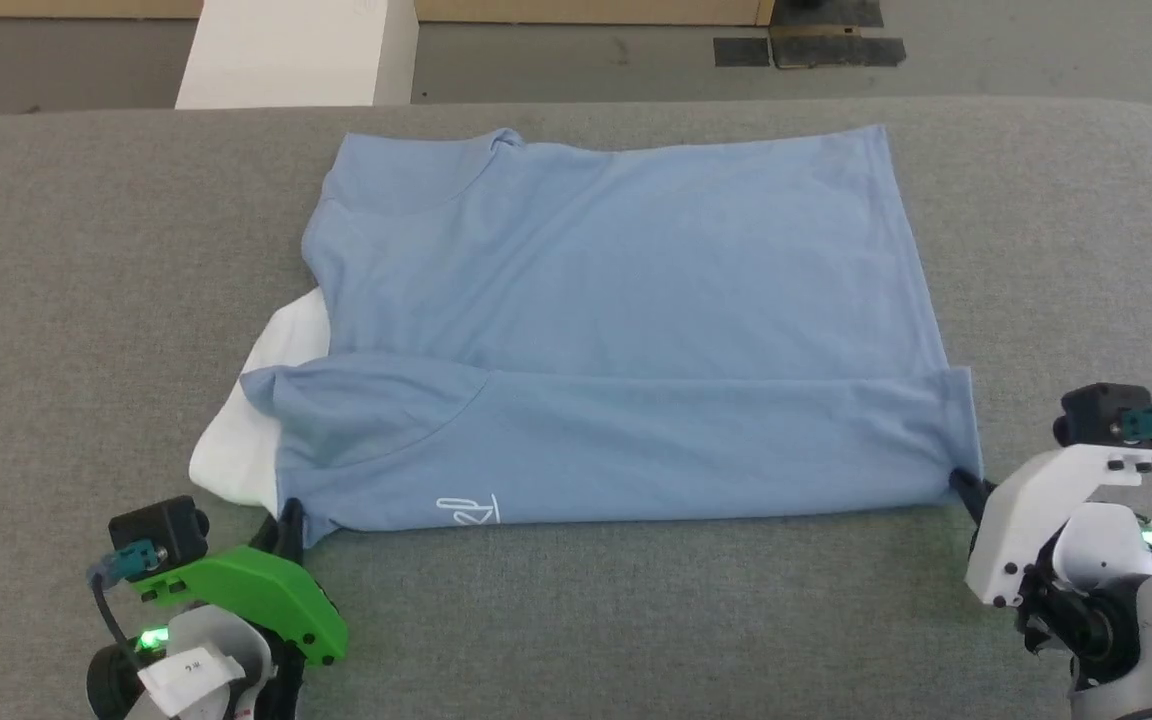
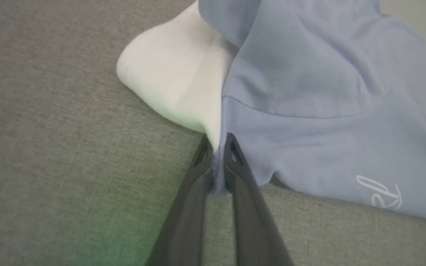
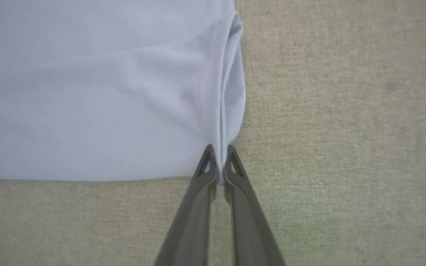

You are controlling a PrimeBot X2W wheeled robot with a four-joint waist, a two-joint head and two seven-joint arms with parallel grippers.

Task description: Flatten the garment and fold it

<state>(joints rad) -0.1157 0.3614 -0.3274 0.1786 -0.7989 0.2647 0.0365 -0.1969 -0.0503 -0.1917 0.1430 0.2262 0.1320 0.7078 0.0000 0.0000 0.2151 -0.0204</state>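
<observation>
The garment [image 1: 616,300], a light blue shirt, lies spread on the grey cloth surface [image 1: 636,620] with its near strip folded over along the front edge. A white part [image 1: 266,400] sticks out at its left, and a small white mark [image 1: 469,510] sits near the front edge. My left gripper [image 1: 288,520] is shut on the garment's near left corner; in the left wrist view the fabric [image 2: 309,111] is pinched between its fingers [image 2: 202,162]. My right gripper [image 1: 964,485] is shut on the near right corner, with the hem [image 3: 222,111] clamped between the fingers [image 3: 235,166].
The grey surface reaches well past the shirt on all sides but the far one. Beyond its far edge there is a white block [image 1: 296,50] on a grey floor with dark patches [image 1: 806,45].
</observation>
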